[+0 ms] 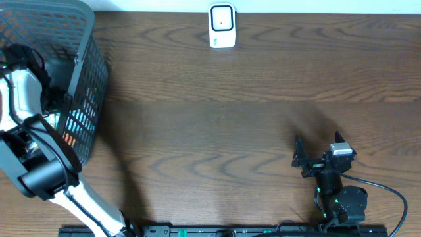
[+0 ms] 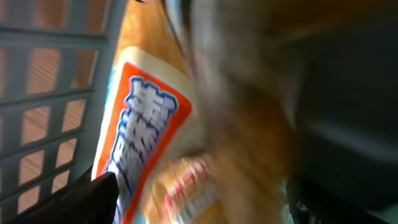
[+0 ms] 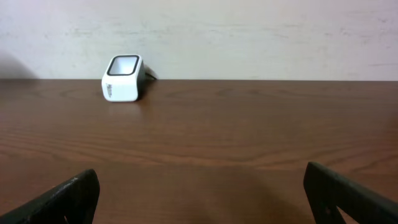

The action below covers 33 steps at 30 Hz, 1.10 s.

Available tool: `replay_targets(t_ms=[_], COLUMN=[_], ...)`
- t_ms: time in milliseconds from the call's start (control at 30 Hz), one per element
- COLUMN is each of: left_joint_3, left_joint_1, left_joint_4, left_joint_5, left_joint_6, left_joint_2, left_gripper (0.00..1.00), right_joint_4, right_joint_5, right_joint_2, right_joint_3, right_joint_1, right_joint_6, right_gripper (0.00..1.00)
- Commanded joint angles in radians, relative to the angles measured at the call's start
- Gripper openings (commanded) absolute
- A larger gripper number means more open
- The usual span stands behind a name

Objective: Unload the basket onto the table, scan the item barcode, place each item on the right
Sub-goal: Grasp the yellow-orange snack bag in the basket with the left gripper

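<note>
Overhead, the far left holds a grey mesh basket [image 1: 92,39] lying on the dark wooden table [image 1: 230,118], with the left arm [image 1: 26,99] reaching into it. An orange and pale-blue packet [image 1: 72,125] shows through the mesh low in the basket, and this is the item to be scanned. From the left wrist view, the basket's grid wall fills the left edge and the packet [image 2: 149,124] lies right against it, with blue characters on white inside an orange border. The picture is badly blurred. The left fingers [image 2: 74,202] show as dark shapes at the lower corners with the packet between them, and I cannot tell whether they grip it. At the table's far edge, near the middle, stands the white scanner [image 1: 222,26], well apart from the basket. Lower right, the right fingers [image 1: 319,146] are spread wide and hold nothing, pointing across bare table toward the scanner [image 3: 123,78].
</note>
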Motion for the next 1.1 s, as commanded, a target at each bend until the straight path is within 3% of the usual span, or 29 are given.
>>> replay_targets(t_ms=[0,233,433,700,800,833,867,933,1067], left_joint_3=[-0.004,-0.004,-0.004,-0.003,-0.006,-0.011,-0.019,-0.037,-0.050], left_joint_1=[0.003,0.009,0.009,0.009,0.009,0.011,0.015,0.022,0.043], left_joint_4=[0.000,0.025,0.026,0.010,-0.010,-0.011,-0.010,-0.004,0.029], left_joint_5=[-0.098,-0.109,-0.109,-0.109,-0.109,-0.109,-0.109,-0.109,-0.110], left_joint_6=[0.012,0.008,0.005,-0.175,-0.169,-0.164,-0.164,-0.164,-0.164], left_joint_2=[0.041,0.050,0.049,0.006,0.003,0.007,0.010,0.015,0.017], left_gripper=[0.80,0.55,0.08,0.07,0.08,0.15,0.46,0.76,0.96], right_joint_4=[-0.005,-0.005,-0.005,-0.005,-0.005,-0.005,-0.005,-0.005,-0.005], right_joint_5=[0.008,0.008,0.008,0.008,0.008,0.008,0.008,0.008,0.008], right_joint_2=[0.000,0.000,0.000,0.000,0.000,0.000,0.000,0.000,0.000], right_joint_3=[-0.001,-0.001,-0.001,-0.001,-0.001,-0.001,-0.001,-0.001,-0.001], right_joint_1=[-0.008,-0.008,-0.008,-0.008,-0.008,-0.008,-0.008,-0.008,-0.008], right_joint_6=[0.007,0.007,0.007,0.007,0.007,0.007,0.007,0.007,0.007], right_gripper=[0.99,0.99,0.99,0.99,0.99,0.99,0.99,0.99,0.99])
